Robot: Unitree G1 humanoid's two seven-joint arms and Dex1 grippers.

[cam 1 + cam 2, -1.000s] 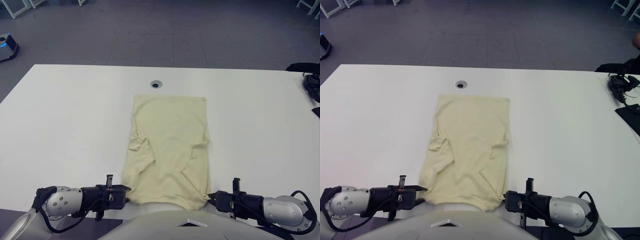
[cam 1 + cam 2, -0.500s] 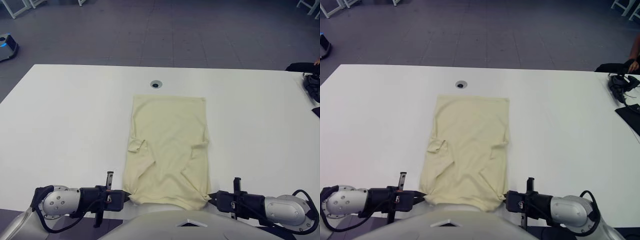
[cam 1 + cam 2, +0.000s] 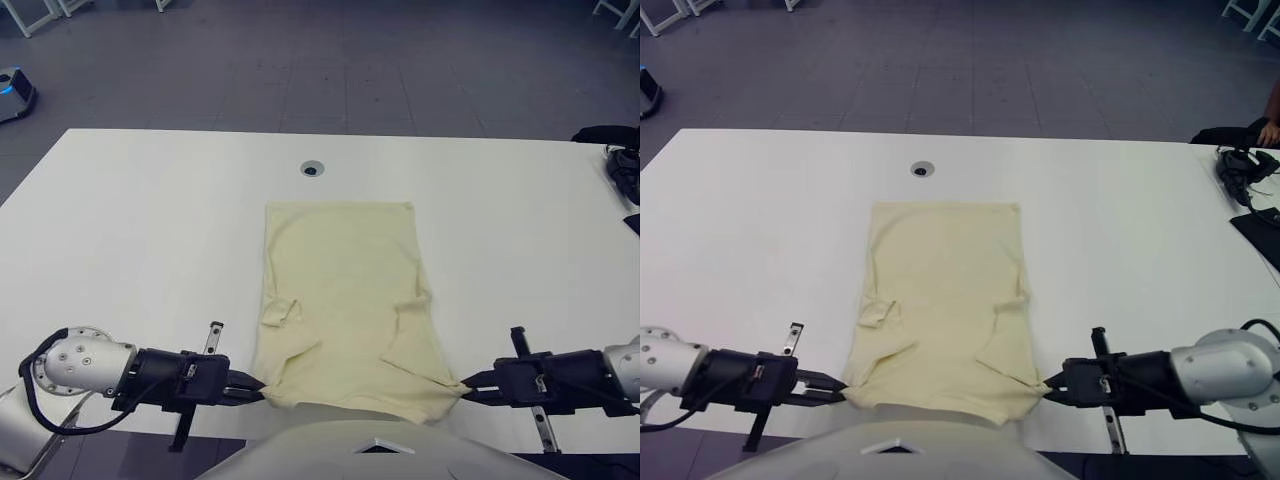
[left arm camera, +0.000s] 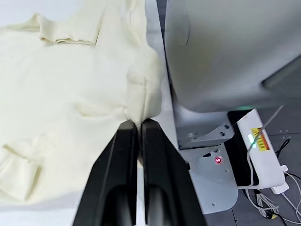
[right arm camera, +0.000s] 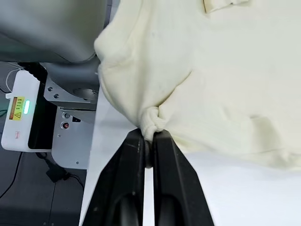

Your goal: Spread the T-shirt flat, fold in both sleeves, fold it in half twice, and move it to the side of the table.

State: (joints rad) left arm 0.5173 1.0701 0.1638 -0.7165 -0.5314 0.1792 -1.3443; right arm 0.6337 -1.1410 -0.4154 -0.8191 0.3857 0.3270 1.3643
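Pulled outward, left gripper (image 3: 255, 392) and right gripper (image 3: 468, 388) each pinched a T-shirt (image 3: 345, 300) corner, cloth stretched between them.

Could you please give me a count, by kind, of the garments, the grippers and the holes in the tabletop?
T-shirt: 1
Grippers: 2, the left gripper and the right gripper, each shut on a near corner of the T-shirt
Hole in the table: 1
Total: 4
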